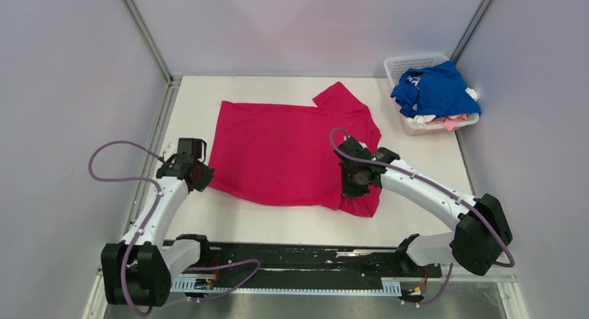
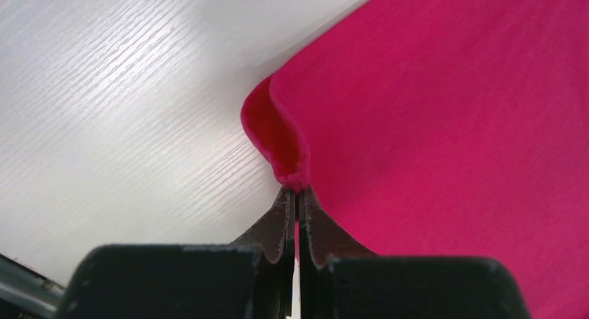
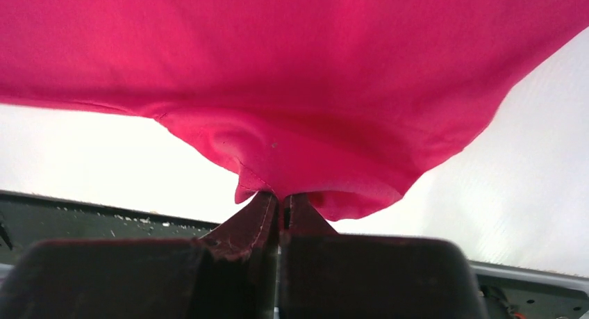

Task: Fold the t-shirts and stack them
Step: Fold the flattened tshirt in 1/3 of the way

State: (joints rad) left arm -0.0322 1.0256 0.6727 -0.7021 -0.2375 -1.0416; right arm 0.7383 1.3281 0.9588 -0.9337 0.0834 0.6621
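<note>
Looks like we're starting a fold: left gripper point(image 2: 296, 192) and right gripper point(image 3: 280, 197) both pinch the magenta t-shirt point(image 1: 278, 152) by its near edge, so next we'd lift evenly together.

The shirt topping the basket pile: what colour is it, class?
That shirt is royal blue with white print, clearest in the top external view.

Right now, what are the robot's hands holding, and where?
Both pinch the magenta-red t-shirt: left gripper at its near left corner, right gripper at its near right edge.
</note>
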